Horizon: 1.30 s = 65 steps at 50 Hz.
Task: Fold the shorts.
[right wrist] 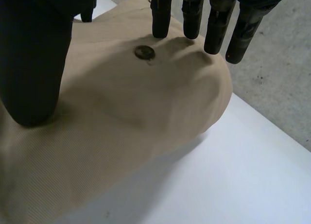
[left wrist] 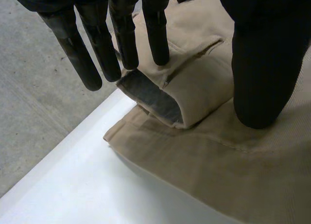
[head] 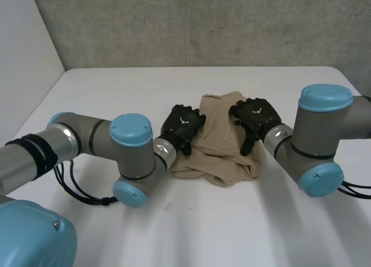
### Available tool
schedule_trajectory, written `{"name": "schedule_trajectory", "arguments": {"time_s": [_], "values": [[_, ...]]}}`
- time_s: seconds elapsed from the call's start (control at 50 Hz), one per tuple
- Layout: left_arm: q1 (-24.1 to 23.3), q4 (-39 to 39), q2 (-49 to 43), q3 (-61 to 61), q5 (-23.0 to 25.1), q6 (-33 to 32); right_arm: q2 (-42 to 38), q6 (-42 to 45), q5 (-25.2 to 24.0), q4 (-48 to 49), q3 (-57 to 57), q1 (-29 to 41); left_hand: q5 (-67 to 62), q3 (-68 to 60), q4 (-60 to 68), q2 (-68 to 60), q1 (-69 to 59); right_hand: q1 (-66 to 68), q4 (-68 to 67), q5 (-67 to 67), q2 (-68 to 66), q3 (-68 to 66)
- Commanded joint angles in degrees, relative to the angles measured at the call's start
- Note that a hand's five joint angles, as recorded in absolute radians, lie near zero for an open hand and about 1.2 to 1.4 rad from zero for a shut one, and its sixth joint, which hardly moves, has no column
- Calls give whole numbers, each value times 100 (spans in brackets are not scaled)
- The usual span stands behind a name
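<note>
Left robot hand [head: 182, 123] and right robot hand [head: 255, 117], fingers straight, atop bunched tan shorts [head: 217, 148], white table [head: 232, 220]

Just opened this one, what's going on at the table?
The robot is working on tan shorts lying rumpled on the white table. The left hand sits at one side edge of the shorts, the right hand on the opposite side near a button. Both hands are open, thumbs down on the cloth, gripping nothing.
</note>
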<state>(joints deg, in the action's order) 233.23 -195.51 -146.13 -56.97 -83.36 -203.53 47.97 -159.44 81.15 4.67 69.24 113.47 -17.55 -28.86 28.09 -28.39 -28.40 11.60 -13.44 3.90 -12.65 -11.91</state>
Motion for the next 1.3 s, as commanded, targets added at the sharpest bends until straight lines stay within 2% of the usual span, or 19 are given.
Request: {"name": "schedule_trajectory", "arguments": {"time_s": [0.02,0.16,0.4,0.52,0.68,0.76,1.2,1.24,1.3], "values": [[-23,-13,-223,344,-5,-152,-314,1,-11,-10,-253,-1,-453,-322,399,-369,-368,-160,344,-390,265,191],[-58,-4,-364,661,39,-284,-323,1,-20,-10,-210,-1,-806,-675,751,-722,-721,-160,344,-390,265,191],[-111,-4,-38,661,232,-284,-253,10,-11,-28,-183,-1,-1092,-962,1038,-1008,-1007,-160,344,-390,265,191],[-119,-4,-21,670,277,-284,-323,89,68,-19,-245,-9,-1075,-945,1021,-991,-991,-160,344,-390,265,191],[-119,-4,58,644,277,-284,-455,317,436,-10,-341,-9,-1059,-928,1004,-975,-974,-160,344,-390,265,191],[-163,-13,93,617,285,-284,-464,317,419,-10,-341,-9,-1059,-928,1004,-975,-974,-160,344,-390,265,191],[-155,-4,-812,1303,277,-311,-411,309,428,-28,-332,-9,-1126,-995,1071,-1042,-1041,-160,344,-390,265,191],[-155,-4,-829,1329,268,-311,-402,317,428,-28,-332,-9,-1393,-1263,1339,-1309,-1308,-160,344,-390,265,191],[-146,-4,-847,1382,259,-424,-402,317,428,-28,-332,-9,-2736,-2605,2682,-2652,-2651,-160,344,-390,265,191]]}}
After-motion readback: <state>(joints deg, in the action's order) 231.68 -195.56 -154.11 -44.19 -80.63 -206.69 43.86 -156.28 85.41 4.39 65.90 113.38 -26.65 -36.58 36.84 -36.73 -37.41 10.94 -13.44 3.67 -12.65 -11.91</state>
